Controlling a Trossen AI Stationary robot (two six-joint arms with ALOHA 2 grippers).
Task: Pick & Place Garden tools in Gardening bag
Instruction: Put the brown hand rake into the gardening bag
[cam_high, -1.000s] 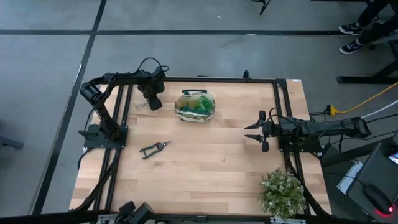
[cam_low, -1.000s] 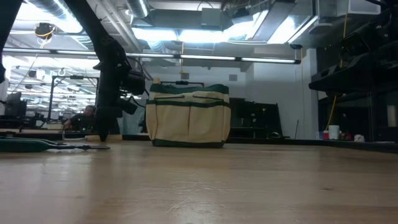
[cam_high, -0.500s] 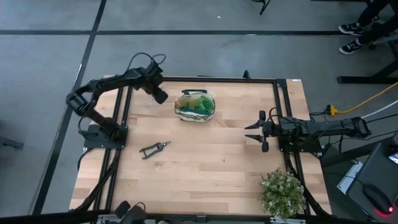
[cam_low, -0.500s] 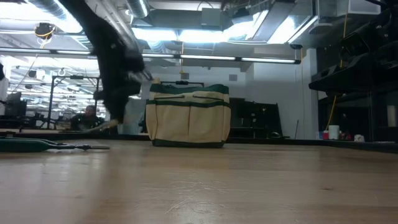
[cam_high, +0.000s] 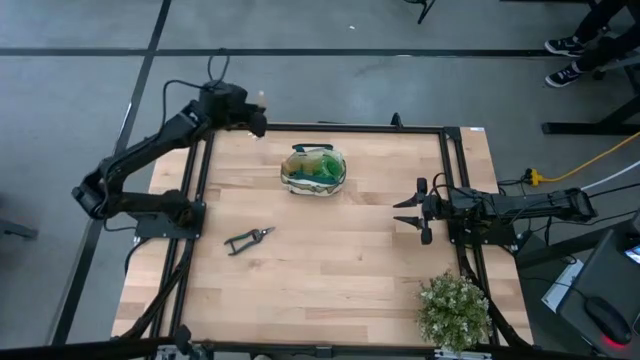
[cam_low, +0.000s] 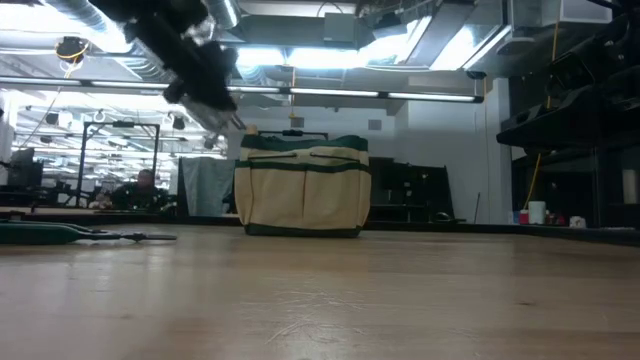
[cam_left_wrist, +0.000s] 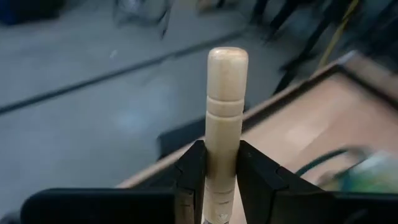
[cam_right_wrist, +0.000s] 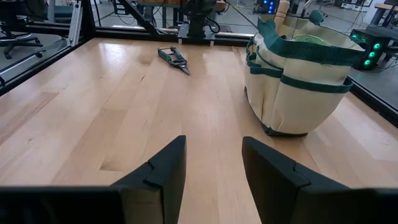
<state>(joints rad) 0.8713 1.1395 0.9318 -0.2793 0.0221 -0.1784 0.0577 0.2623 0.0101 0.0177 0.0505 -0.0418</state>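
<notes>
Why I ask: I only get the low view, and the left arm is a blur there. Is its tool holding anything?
Observer: Yes. The left tool is shut on a pale round-ended wooden handle, which stands up between its fingers.
Operator: Is it over the bag?
Observer: No. From above, it hangs near the table edge, left of the cream canvas bag with green trim.
Operator: And the right tool?
Observer: The right tool sits open, low at the table's right side, facing the bag.
</notes>
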